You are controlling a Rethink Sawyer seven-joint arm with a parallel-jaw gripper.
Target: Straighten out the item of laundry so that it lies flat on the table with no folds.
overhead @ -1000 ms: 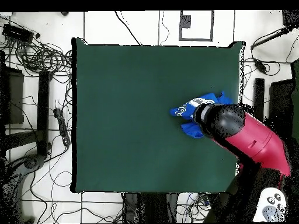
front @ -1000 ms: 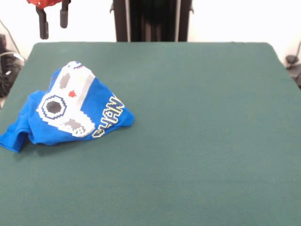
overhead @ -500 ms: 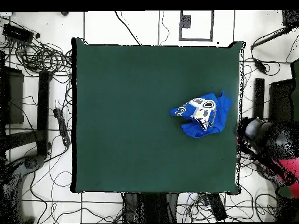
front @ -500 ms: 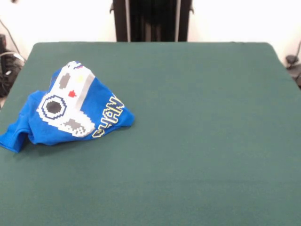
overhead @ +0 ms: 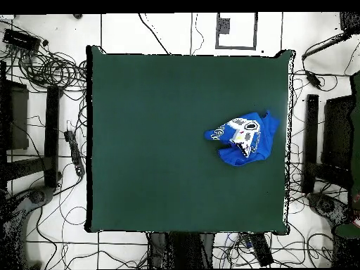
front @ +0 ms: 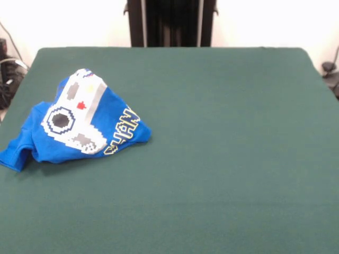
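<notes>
- Jaws and arm show in neither the front view nor the overhead view, so whether they are released or clenched cannot be told
- Blue T-shirt (front: 79,124) lies crumpled on the green tabletop (front: 222,137); nothing touches it
- From the front it sits close to the tabletop's left edge, about midway between the far and near edges; from overhead (overhead: 244,138) the same heap lies near the right edge, a little above the middle of that edge, with the rest of the tabletop (overhead: 162,140) bare green
- Shirt is bunched into a raised mound rather than spread flat; the fabric peaks at its far end and slopes down toward the near side
- White-grey pixel game-controller print (front: 71,114) faces up across the top of the mound, with a small red mark and a dark ringed circle in it; the print is creased and bent over the hump
- Yellow-outlined lettering (front: 123,131) runs along the mound's right-hand lower slope in the front view, tilted and partly folded, so it cannot be read in full
- One blue flap, perhaps a sleeve (front: 15,154), sticks out flat toward the tabletop's left edge at the near end of the heap; it lies just inside that edge
- Cables (overhead: 49,70) lie on the floor round the tabletop in the overhead view
</notes>
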